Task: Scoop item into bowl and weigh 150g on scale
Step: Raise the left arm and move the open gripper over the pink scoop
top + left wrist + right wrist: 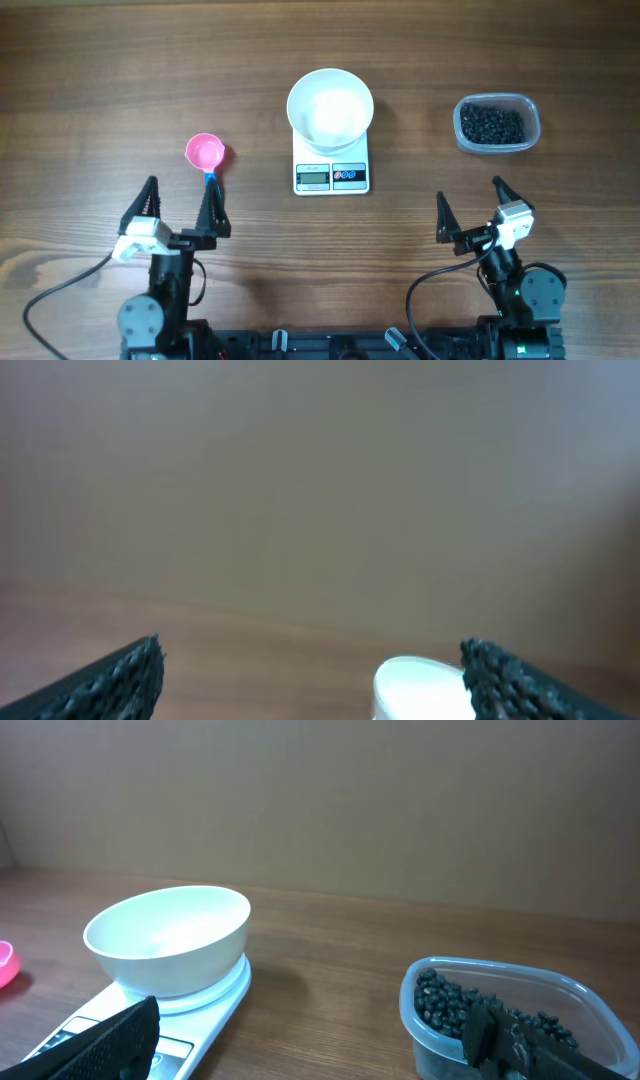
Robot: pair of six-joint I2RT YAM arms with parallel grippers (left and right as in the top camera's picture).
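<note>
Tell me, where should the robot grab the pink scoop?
Probably best to grab the scoop by its blue handle, coming down from above with the left fingers. The handle is thin, lies flat and points at that arm; the round end is wider.

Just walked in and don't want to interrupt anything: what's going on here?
Nothing is being handled yet. The left gripper and right gripper sit at the near edge, both open and empty. The white bowl stands empty on the scale mid-table. The pink scoop lies untouched ahead of the left gripper. The black beans sit in the clear tub ahead of the right gripper. No scooping appears to have begun.
</note>
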